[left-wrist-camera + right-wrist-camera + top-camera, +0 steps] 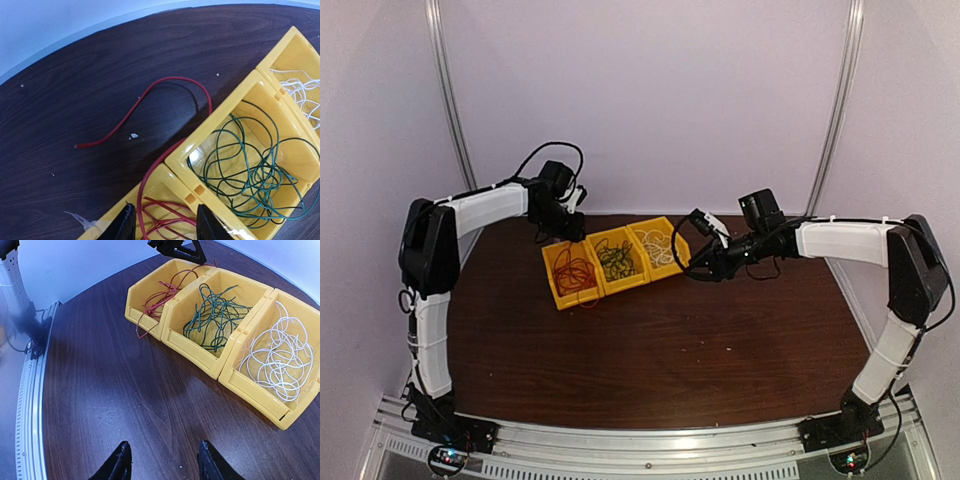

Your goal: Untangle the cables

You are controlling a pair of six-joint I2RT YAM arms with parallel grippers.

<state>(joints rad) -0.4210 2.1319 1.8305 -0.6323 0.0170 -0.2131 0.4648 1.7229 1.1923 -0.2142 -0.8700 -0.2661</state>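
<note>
Three yellow bins [625, 286] stand in a row at the back of the dark table. The left one holds red cables [576, 272], the middle one dark green cables [617, 258], the right one white cables [661, 244]. My left gripper [564, 228] hovers open over the back of the red bin. In the left wrist view a red cable [165, 82] runs up between my open fingers [125, 226], over the bin rim and out onto the table. My right gripper [164, 465] is open and empty above bare table in front of the bins [192, 350], apart from the white cables [280, 357].
An aluminium rail [650, 440] runs along the table's near edge. White walls and two slanted poles [450, 90] close in the back. Small white specks [134, 135] and a clear scrap [75, 217] lie on the table behind the bins.
</note>
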